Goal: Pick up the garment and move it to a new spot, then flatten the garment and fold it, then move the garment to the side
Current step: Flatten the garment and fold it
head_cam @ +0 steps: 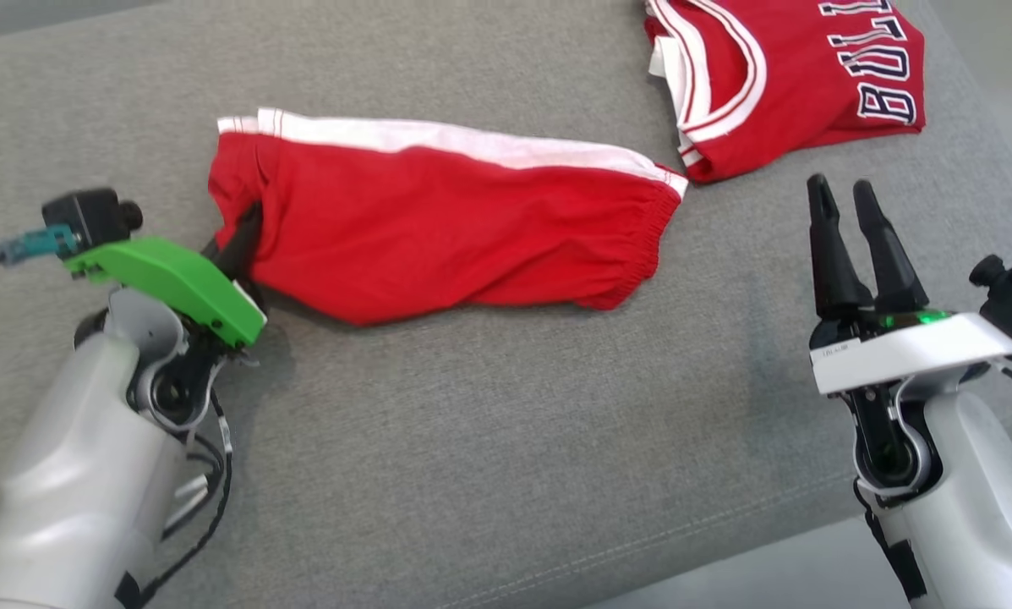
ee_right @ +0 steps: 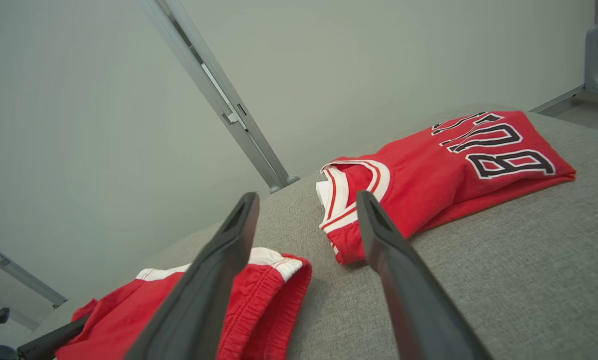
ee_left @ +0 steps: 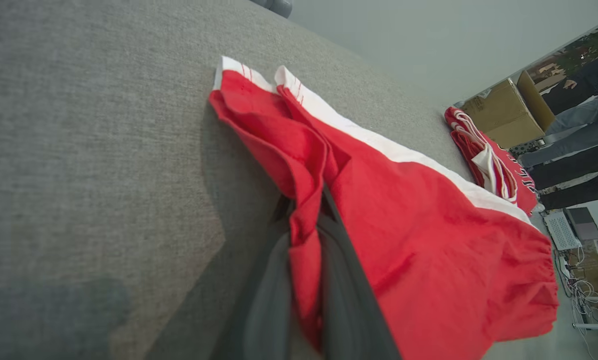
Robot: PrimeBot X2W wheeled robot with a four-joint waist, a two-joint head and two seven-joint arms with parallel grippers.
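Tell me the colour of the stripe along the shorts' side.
White stripe on red shorts; clearest in the head view.

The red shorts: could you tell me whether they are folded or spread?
Folded lengthwise: the red shorts lie one leg over the other, white stripes stacked; the left gripper pinches the hem.

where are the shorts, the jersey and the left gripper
shorts (head_cam: 455,237), head view, middle of the red panel
jersey (head_cam: 810,85), head view, red chest beside the collar
left gripper (ee_left: 304,205), left wrist view, between its fingertips, shut on the shorts
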